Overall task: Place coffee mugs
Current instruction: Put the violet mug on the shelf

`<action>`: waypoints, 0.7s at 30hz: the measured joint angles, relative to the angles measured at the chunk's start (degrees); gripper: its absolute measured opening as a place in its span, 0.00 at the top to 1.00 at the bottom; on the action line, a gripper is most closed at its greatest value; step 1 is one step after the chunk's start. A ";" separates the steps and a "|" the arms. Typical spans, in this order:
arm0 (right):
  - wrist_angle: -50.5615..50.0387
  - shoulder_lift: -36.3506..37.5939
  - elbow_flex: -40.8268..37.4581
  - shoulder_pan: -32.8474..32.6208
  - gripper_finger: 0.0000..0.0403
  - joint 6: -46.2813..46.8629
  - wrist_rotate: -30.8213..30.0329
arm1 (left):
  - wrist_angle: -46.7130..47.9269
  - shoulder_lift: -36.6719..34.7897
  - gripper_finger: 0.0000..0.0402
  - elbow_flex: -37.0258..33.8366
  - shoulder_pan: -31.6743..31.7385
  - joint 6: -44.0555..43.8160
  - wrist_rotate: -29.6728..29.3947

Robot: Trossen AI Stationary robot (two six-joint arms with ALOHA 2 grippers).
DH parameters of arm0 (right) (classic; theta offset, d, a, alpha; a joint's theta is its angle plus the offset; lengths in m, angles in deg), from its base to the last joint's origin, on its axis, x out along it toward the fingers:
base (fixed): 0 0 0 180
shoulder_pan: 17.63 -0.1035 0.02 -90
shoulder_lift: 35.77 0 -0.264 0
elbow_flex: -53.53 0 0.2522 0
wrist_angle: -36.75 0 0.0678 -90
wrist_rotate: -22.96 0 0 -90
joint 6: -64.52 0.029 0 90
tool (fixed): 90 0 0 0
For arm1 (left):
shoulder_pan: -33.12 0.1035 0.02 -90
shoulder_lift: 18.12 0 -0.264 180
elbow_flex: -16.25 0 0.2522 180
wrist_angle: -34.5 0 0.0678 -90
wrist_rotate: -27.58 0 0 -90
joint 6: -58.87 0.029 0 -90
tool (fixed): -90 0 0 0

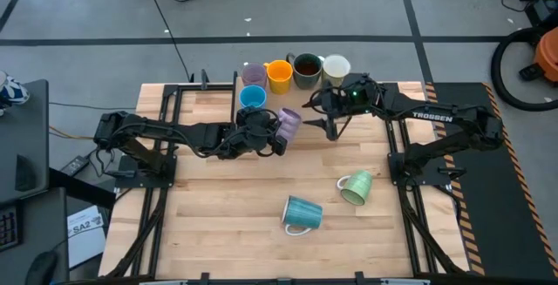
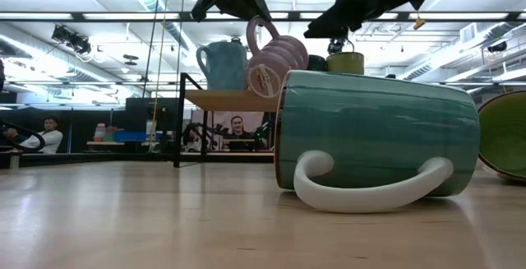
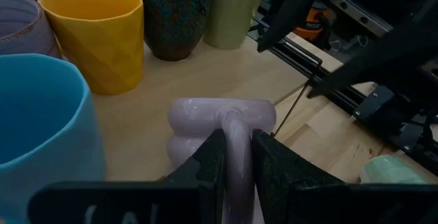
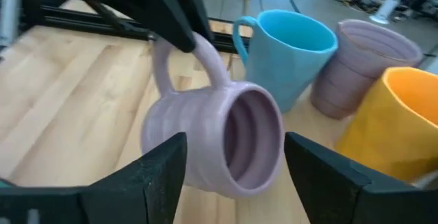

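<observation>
Coffee mugs stand and lie across the wooden desk (image 1: 218, 233): at the far edge an upright group holds a lavender mug (image 1: 254, 75), an orange mug (image 1: 279, 75), a dark brown mug (image 1: 307, 70) and a cream mug (image 1: 336, 67), with a blue mug (image 1: 252, 98) just in front of the lavender one. A second, ribbed lavender mug (image 1: 289, 124) is lifted above the desk and tilted on its side, just right of the blue mug; the left end effector (image 3: 237, 166) is clenched on its handle, the two dark fingers (image 3: 212, 162) pressing either side of the loop. The right end effector (image 4: 233, 166) is released, its jaws spread wide on either side of this held mug's open mouth, near but not touching it. In the near right part of the desk a teal mug (image 1: 302, 213) with a white handle lies on its side, and a pale green mug (image 1: 355, 187) lies on its side just beyond it to the right. People are visible in the room behind the desk in the low view.
</observation>
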 joint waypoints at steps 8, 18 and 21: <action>0.92 -2.76 0.01 0.26 0.37 -0.16 3.53 | 0.03 0.00 0.85 0.00 0.00 0.00 0.00; 6.38 -11.11 -0.01 0.63 0.37 -3.06 6.45 | 0.72 0.00 0.85 -0.02 0.02 0.04 -0.02; 7.92 -12.75 -0.01 0.59 0.37 -3.19 10.79 | 0.36 0.00 0.85 -0.02 0.00 0.02 -0.02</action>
